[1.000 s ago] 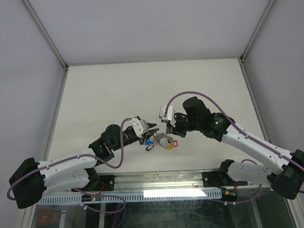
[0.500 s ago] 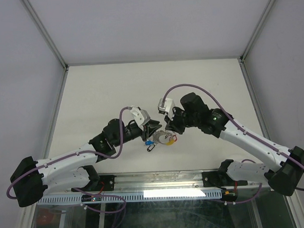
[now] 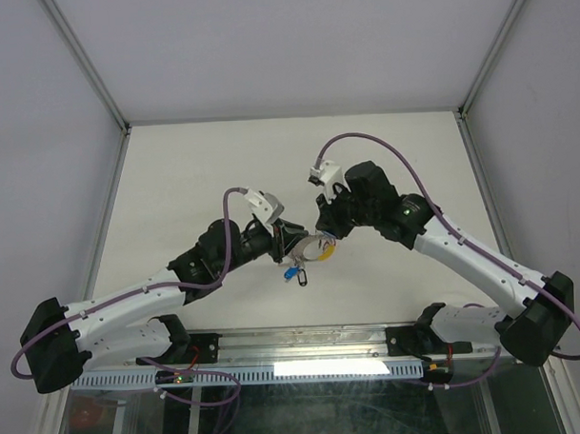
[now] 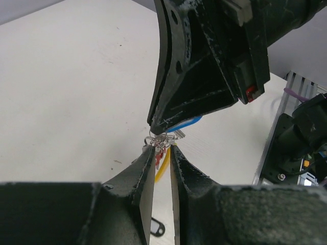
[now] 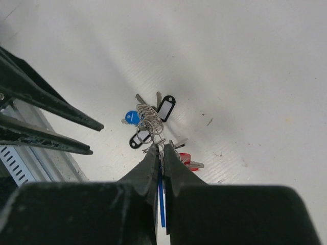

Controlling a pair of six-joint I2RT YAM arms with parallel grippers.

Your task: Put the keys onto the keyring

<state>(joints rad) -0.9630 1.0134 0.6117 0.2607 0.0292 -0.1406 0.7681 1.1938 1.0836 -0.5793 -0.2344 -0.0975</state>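
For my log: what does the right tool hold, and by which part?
The right tool is shut, apparently on a blue tag; the keyring lies at its tips.

The keyring (image 5: 148,118), a silvery coil, sits at the right pincer's (image 5: 160,147) tip. Around it cluster keys (image 5: 166,108) tagged blue, black, red and yellow, one blue tag pinched in that pincer.

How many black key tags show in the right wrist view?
2: one black tag right of the keyring, one lower left. Others may hide behind the right gripper.
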